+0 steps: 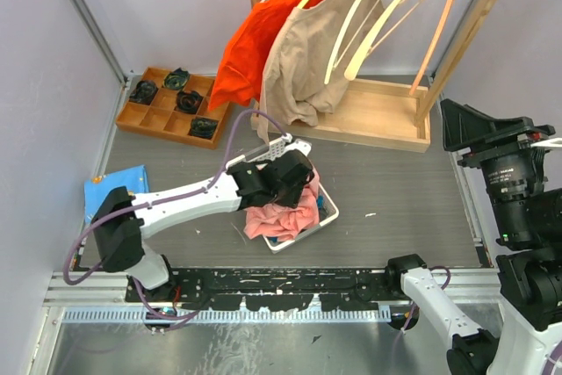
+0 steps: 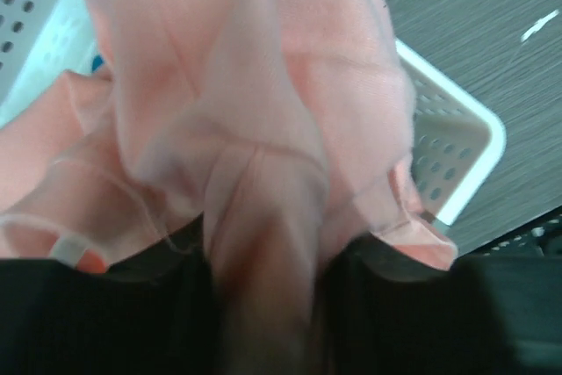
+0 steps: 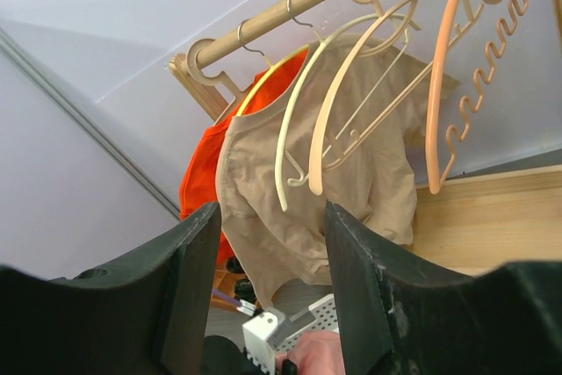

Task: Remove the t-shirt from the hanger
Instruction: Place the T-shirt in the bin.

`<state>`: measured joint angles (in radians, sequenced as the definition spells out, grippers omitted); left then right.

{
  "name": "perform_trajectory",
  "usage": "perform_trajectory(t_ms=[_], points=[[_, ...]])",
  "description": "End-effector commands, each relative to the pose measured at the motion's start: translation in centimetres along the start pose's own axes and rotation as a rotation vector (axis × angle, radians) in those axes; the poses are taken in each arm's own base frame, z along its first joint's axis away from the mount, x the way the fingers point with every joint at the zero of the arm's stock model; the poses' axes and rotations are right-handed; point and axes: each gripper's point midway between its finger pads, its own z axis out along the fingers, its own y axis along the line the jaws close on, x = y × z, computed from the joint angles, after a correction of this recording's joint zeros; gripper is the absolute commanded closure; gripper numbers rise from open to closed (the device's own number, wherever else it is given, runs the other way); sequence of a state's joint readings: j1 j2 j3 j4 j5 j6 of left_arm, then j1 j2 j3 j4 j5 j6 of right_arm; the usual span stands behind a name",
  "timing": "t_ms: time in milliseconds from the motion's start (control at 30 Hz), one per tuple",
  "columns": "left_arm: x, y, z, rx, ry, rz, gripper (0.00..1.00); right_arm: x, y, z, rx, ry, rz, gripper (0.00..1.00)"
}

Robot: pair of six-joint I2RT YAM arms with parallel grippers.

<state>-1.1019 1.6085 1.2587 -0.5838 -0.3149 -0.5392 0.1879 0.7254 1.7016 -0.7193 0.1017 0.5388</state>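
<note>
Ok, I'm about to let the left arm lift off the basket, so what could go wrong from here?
1. The pink shirt is bunched between the fingers of the left gripper, so a lift may drag it back out.
2. Part of the shirt drapes over the rim of the basket and might slide onto the table.
3. If the cloth snags, the light-looking basket could shift.

Three garments: orange shirt (image 1: 250, 41), beige shirt (image 1: 303, 63), pink shirt (image 1: 279, 219). One rack (image 1: 386, 120). Four hangers (image 3: 440, 103) in clear view; any others are hidden by cloth. One basket (image 2: 479, 125). One wooden tray (image 1: 154, 120), four dark items (image 1: 187, 100) in it. One blue cloth (image 1: 110, 186).
</note>
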Motion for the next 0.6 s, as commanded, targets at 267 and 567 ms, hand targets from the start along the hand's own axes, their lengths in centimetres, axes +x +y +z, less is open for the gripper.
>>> perform_trajectory(t_ms=[267, 567], points=[[-6.9, 2.3, -11.4, -0.009, -0.167, -0.05, 0.44, 0.5, 1.0, 1.9, -0.066, -0.01, 0.015, 0.44], [-17.4, 3.1, -21.2, 0.06, -0.611, -0.028, 0.29, 1.0, 1.4, 2.9, -0.093, 0.002, 0.014, 0.44]])
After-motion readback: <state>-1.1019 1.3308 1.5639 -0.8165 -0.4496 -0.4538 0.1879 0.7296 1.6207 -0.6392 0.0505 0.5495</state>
